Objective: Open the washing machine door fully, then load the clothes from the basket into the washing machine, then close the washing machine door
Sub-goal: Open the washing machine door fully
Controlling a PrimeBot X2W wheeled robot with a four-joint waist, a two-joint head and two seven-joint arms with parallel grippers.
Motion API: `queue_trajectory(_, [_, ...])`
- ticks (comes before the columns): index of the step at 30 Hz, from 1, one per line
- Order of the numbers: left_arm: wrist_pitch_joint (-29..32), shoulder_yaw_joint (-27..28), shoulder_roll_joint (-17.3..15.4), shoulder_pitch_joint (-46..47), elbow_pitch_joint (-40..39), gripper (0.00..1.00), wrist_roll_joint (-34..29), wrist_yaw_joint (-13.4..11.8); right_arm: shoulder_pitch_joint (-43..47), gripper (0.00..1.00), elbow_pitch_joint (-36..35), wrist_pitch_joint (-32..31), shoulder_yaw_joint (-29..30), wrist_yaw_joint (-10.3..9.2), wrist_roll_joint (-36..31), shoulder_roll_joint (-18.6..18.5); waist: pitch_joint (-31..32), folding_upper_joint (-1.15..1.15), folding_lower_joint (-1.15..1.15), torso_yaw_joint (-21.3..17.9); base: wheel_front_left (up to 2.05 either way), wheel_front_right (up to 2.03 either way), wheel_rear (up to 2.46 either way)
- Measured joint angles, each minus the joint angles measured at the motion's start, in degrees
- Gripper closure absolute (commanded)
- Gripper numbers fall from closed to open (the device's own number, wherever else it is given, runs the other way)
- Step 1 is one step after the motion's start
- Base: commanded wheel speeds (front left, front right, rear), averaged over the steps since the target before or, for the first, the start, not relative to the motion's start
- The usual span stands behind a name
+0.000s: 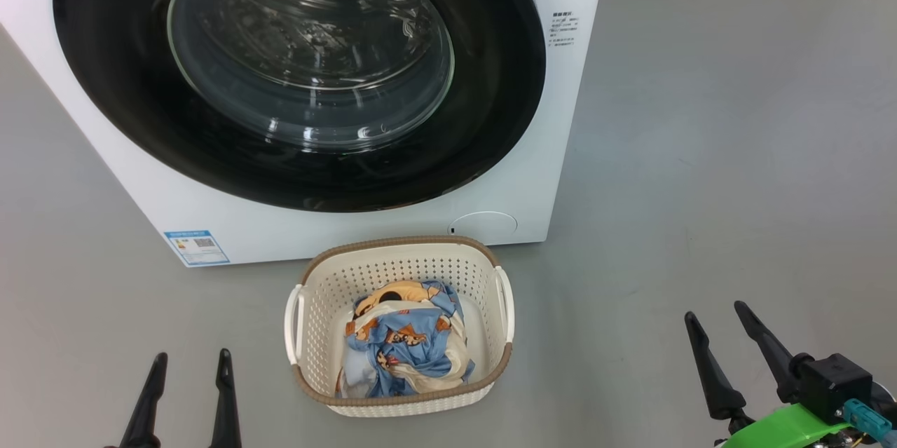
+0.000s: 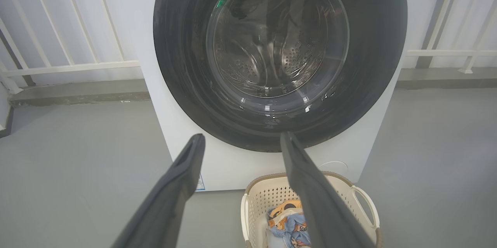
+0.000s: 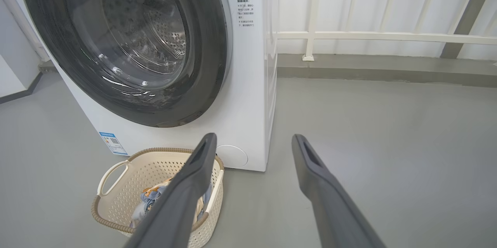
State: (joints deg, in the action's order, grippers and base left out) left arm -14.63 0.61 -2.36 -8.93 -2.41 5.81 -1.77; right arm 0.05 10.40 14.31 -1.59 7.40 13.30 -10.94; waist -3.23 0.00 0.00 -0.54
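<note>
Fingers spread, empty: left gripper (image 1: 192, 364) lower left, right gripper (image 1: 715, 315) lower right | washing machine door (image 1: 490, 83) shut, top | clothes (image 1: 406, 343) in basket (image 1: 392, 267), bottom centre

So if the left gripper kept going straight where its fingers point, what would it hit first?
Most likely the closed washing machine door, near its lower black rim: the open left gripper aims there, passing above the basket. Depth is unclear, so it could be the white front below.

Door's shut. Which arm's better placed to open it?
Left, probably: the left gripper points squarely at the washing machine door; the right gripper aims past its edge toward the floor. Can't tell which edge opens.
</note>
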Motion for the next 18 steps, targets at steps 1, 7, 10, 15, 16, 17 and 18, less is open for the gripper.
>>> queue_trajectory(1, [0.0, 0.0, 0.0, 0.0, 0.0, 0.00, 0.0, 0.0, 0.0, 1.00, -0.4, 0.0, -0.1, 0.00, 0.2, 0.0, 0.0, 0.00, 0.00, 0.0, 0.00, 0.00, 0.00])
queue_trajectory(7, [0.0, -0.2, 0.0, 0.0, 0.0, 0.00, 0.1, 0.0, 0.0, 1.00, -1.1, 0.0, -0.2, 0.00, 0.7, -0.1, 0.0, 0.00, 0.00, 0.1, 0.00, 0.00, 0.00])
queue_trajectory(10, [0.0, -0.2, 0.0, 0.0, 0.0, 0.00, 0.1, -0.1, 0.0, 1.00, -1.2, 0.0, -0.1, 0.00, 1.0, 0.0, -0.1, 0.00, 0.00, 0.2, 0.00, 0.00, 0.00])
queue_trajectory(15, [0.0, -0.6, 0.0, 0.0, -0.1, 0.00, 0.7, 0.0, 0.0, 1.00, -1.6, 0.0, 1.7, 0.00, 4.8, 1.2, -0.1, 0.00, 0.00, 0.5, 0.00, 0.00, 0.00])
queue_trajectory(16, [0.0, -0.7, 0.0, 0.0, -0.1, 0.00, 1.0, 0.0, 0.0, 1.00, -1.7, 0.0, 2.3, 0.00, 5.4, 1.7, -0.1, 0.00, 0.00, 0.6, 0.00, 0.00, 0.00])
queue_trajectory(17, [0.0, -0.7, 0.0, 0.0, -0.1, 0.00, 1.1, 0.0, 0.0, 1.00, -1.8, 0.0, 2.8, 0.00, 6.5, 2.2, -0.2, 0.00, 0.00, 0.6, 0.00, 0.00, 0.00])
queue_trajectory(18, [0.0, -0.7, 0.0, 0.0, -0.1, 0.00, 1.1, 0.0, 0.0, 1.00, -1.9, 0.0, 3.3, 0.00, 7.8, 2.5, -0.2, 0.00, 0.00, 0.7, 0.00, 0.00, 0.00])
